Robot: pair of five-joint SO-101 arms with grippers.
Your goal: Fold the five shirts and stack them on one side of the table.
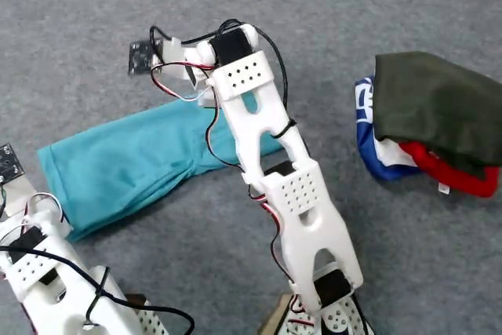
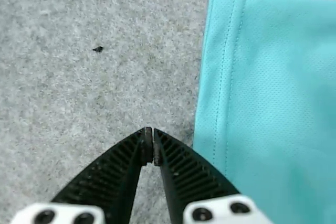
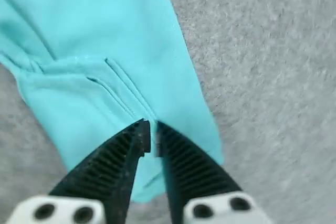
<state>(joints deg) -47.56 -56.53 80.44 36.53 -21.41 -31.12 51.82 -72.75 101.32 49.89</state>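
The right claw [image 3: 149, 137] is closed to a thin slit above the teal shirt [image 3: 105, 35], near one end of the garment, and holds nothing. The left claw [image 2: 148, 145] has its tips pressed together on nothing. It is above the bare grey table [image 2: 79, 77], just beside the stitched hem of the shirt's other end and not touching it.

In the high view the teal shirt [image 1: 125, 166] lies as a long band. Its long axis runs diagonally from the hemmed end at the near left up toward the middle of the table, where it narrows and gathers. That far end is partly hidden under the white right arm [image 1: 267, 139] and its red and black wires. The left arm [image 1: 47, 272] is cut off at the near left corner.

A small dark speck [image 2: 97, 49] lies on the table ahead of the left claw.

Well apart, at the right side of the table [image 1: 78, 37], is a pile of three garments. A dark green shirt [image 1: 439, 103] is on top, with a red shirt [image 1: 463, 178] and a blue and white shirt [image 1: 372, 147] showing from underneath. How neatly these lower ones are folded is hard to make out.
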